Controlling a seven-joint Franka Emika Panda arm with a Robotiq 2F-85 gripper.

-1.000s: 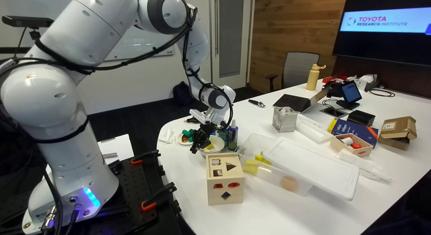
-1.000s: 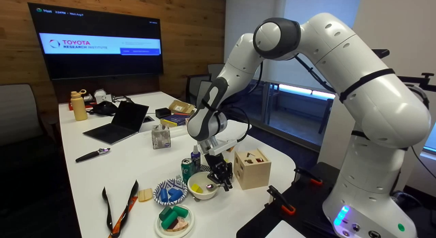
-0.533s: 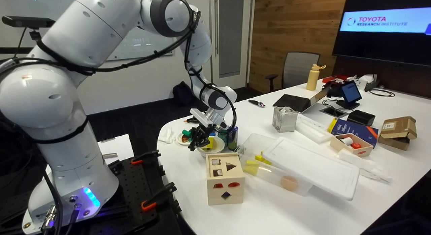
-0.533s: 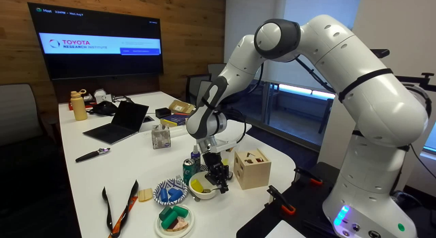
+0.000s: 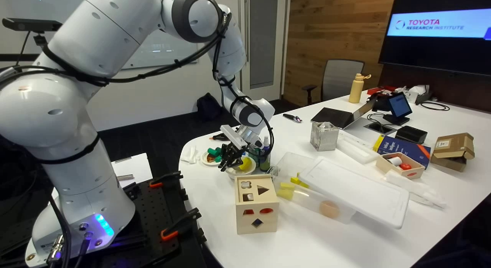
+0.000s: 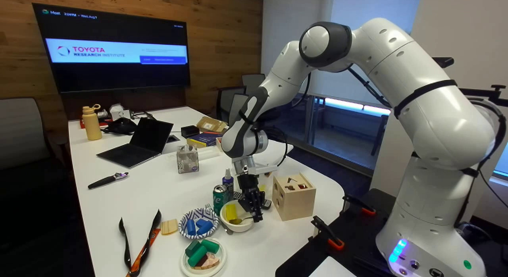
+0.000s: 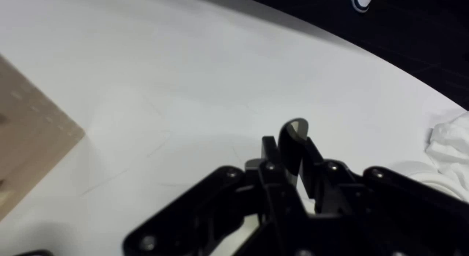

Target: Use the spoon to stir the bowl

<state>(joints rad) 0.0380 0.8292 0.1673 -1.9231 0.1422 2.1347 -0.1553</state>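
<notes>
At the rim of the bowl [image 6: 238, 228], stirring looks to be the step in hand.
In an exterior view my gripper [image 5: 223, 166] stands at the bowl's edge, with a yellow block [image 5: 246, 164] lying in the bowl. In an exterior view the spoon [image 6: 235, 221] has its head in the bowl, just beside or touching that block; I cannot tell which. In the wrist view my jaws are narrow, pinching the spoon's handle [image 7: 296, 129], its end jutting between them. The next move, I judge, calls for a low, steady sweep around the inside wall, pushing the block along without tipping the bowl or letting the handle twist.
</notes>
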